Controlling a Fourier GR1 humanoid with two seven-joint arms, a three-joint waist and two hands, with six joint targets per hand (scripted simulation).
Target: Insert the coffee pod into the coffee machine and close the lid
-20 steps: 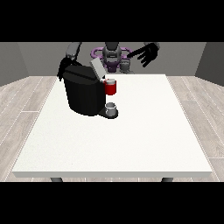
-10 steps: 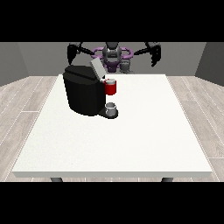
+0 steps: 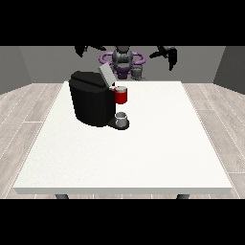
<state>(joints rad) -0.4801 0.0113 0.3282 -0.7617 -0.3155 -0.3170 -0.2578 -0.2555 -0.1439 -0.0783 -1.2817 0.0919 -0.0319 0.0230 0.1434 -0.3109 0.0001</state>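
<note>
1. The coffee machine is taken as the landmark: a black body standing on the white table, nearer the table's far edge than its near edge and toward the side at the view's left.
2. Its grey lid is seen tilted up at the top, not lying flat.
3. A red thing at the machine is seen on the side toward the view's right, and below it a grey thing rests on the machine's low base; whether this is the pod cannot be told.
4. A broad stretch of bare tabletop is left between the machine and the near edge, and likewise between the machine and the edge at the view's right.
5. The hand at the view's left is raised above and behind the machine, well apart from it; how its fingers lie cannot be told.
6. The hand at the view's right is held high beyond the far edge, well apart from the machine; its fingers appear to hang down and nothing is seen held.
7. No writing or brand can be read on the machine.
</note>
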